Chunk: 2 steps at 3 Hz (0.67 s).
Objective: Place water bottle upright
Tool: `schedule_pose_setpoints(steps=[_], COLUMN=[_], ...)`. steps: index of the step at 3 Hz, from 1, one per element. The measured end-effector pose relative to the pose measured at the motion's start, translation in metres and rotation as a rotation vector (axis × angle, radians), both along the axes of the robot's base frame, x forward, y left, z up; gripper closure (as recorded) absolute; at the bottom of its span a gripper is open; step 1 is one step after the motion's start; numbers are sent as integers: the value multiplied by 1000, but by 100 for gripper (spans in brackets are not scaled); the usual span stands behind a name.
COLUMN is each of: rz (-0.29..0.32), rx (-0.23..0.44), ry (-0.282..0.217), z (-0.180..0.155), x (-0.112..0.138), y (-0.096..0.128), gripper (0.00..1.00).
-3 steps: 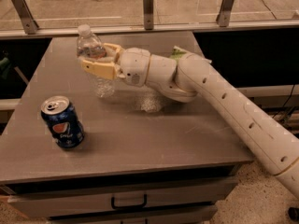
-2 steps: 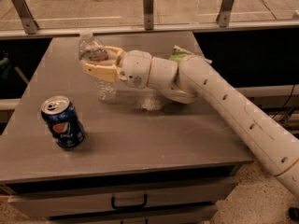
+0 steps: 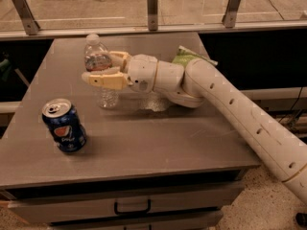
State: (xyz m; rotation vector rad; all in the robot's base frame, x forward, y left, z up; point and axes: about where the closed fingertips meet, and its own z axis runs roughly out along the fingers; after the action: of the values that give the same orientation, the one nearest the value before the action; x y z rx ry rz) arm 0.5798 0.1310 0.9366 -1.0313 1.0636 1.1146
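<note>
Bottle [image 3: 106, 96]: clear, ribbed, white cap [image 3: 92, 39], red-and-white label band. Gripper [image 3: 98, 66]: cream-yellow fingers [image 3: 108, 80], opening around bottle at far left of worktop [image 3: 158, 143]. Arm [image 3: 240, 114]: white. Can [image 3: 64, 126]: blue, red-white-blue logo, silver top. Worktop: plain grey. Bag [image 3: 184, 56]: green.

White jointed robot arm [image 3: 249, 123] enters from lower right, slants up toward left of view. Bends at rounded joint [image 3: 192, 83]; beyond it white cylindrical wrist [image 3: 151, 74] runs level. Tan 2-finger gripper [image 3: 99, 67] at far end, fingers [image 3: 103, 80] opening around clear ribbed plastic water bottle [image 3: 106, 97], 1 in front, 1 behind.
</note>
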Motion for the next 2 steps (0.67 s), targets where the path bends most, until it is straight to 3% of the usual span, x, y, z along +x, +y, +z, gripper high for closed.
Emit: schedule_pose_setpoints(steps=[1,2], rz=[-7,-60], rx=[-3,-53], ry=[0,-26], z=[-2,18], x=[1,9], y=[-3,-29], gripper=[0,0])
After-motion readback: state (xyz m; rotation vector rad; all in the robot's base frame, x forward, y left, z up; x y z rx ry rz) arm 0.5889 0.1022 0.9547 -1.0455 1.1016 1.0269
